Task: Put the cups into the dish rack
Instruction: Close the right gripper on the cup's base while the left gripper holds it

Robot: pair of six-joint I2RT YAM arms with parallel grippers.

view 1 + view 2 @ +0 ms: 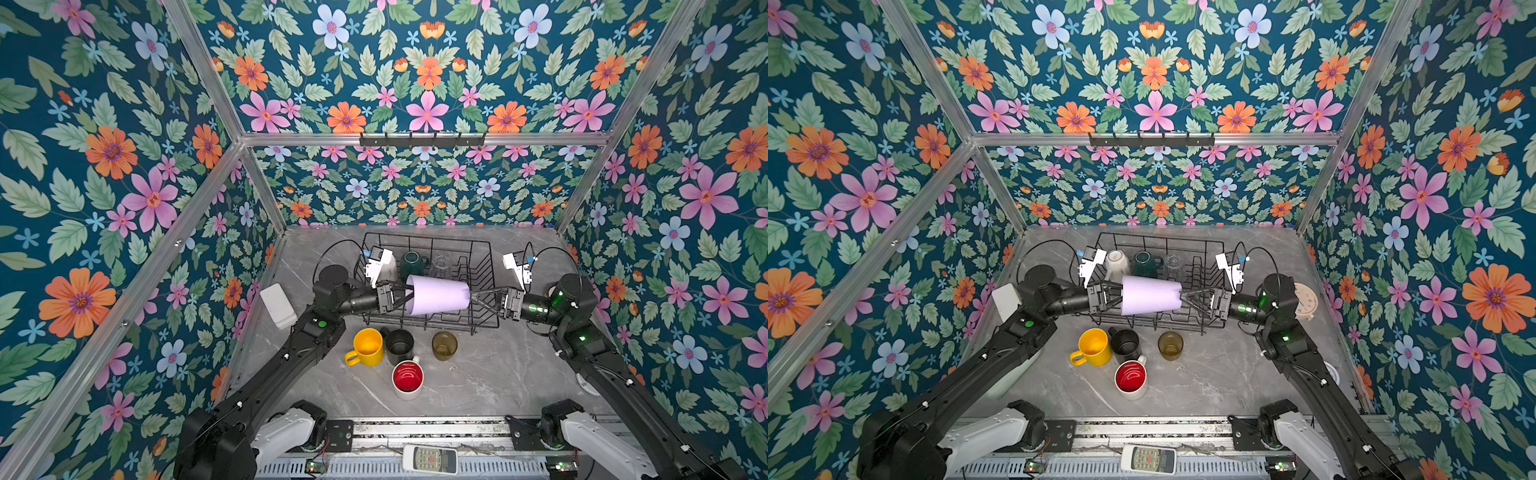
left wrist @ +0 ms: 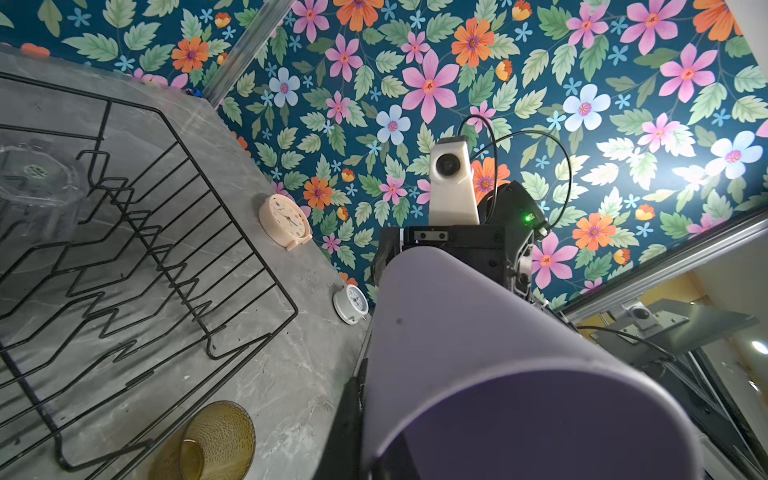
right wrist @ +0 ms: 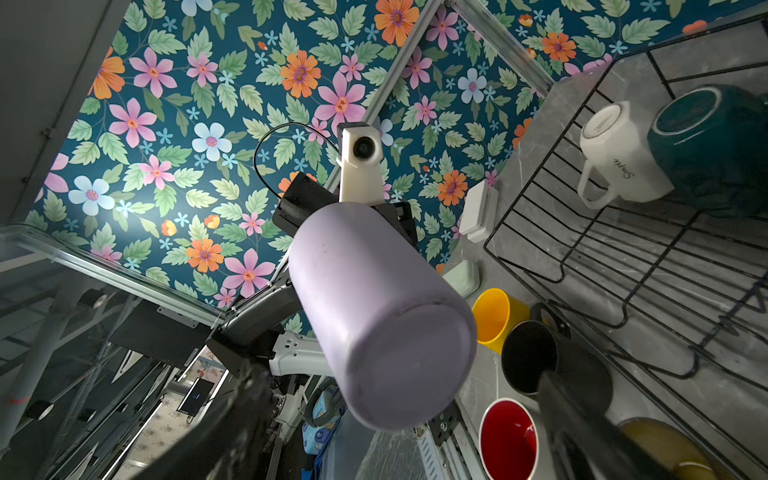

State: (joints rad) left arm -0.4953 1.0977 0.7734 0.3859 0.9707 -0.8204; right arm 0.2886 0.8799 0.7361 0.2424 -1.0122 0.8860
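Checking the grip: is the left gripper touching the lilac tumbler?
Touching. A top view shows the left gripper pinching the rim of the lilac tumbler, one finger inside.

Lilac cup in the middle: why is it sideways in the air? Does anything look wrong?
Only that stands out. The lilac cup lies on its side above the dish rack, pinched at its rim by the left gripper, while the right gripper stands open at its base. Nothing looks spilled or broken.
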